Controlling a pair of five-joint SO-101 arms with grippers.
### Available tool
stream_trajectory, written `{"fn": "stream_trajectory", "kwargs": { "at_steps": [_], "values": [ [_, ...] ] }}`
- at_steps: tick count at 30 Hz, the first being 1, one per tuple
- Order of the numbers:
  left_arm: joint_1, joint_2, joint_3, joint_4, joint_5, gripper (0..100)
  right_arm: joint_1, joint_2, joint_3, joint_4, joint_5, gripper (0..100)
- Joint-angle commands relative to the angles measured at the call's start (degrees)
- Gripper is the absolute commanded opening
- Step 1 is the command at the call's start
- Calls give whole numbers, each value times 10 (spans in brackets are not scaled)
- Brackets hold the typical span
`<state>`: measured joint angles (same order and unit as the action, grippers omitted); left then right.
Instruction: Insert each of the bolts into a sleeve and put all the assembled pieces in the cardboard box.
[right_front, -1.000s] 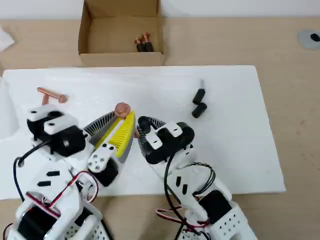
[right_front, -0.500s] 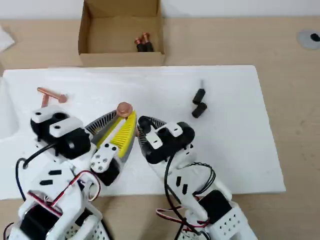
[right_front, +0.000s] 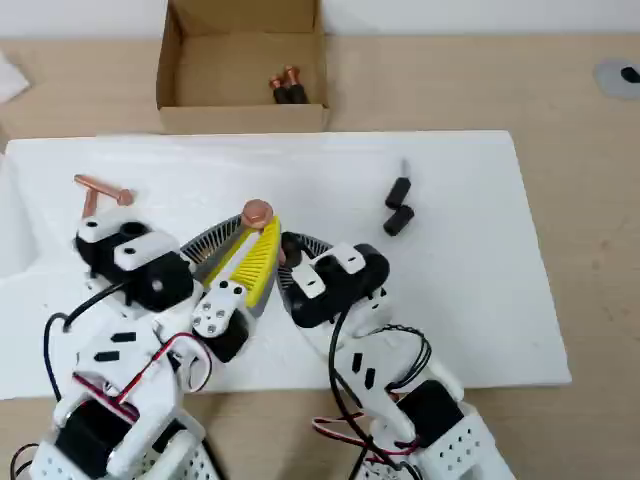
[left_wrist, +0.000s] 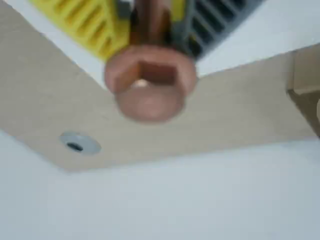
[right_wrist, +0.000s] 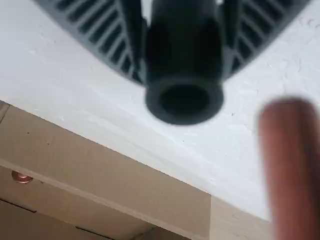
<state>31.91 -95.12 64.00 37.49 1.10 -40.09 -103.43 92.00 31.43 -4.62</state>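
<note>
Joining time: the left tool (left_wrist: 150, 25) grips a copper bolt (left_wrist: 150, 82), and the right tool (right_wrist: 181, 60) grips a black sleeve (right_wrist: 184, 102). Next, the bolt must line up with the sleeve's hole.

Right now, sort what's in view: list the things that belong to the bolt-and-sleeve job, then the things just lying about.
Job in hand:
held bolt, held sleeve, loose bolts, loose sleeves, cardboard box, assembled pieces inside it.

Lying about:
grey disc on the table, white scrap at its edge.
</note>
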Motion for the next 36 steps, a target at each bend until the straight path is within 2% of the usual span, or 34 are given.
{"fn": "stream_trajectory", "kwargs": {
  "at_steps": [1, 14, 19, 36],
  "values": [
    [6, -4, 5, -19, -3, 6, -7, -49, -25, -13, -4, 10],
    [3, -5, 33, -69, -4, 6, -7, -49, -29, 8, -5, 10],
    [3, -5, 57, -103, -28, 6, -7, -49, -29, 7, -5, 10],
    [2, -5, 72, -103, -35, 6, -7, -49, -39, 7, -5, 10]
  ]
}}
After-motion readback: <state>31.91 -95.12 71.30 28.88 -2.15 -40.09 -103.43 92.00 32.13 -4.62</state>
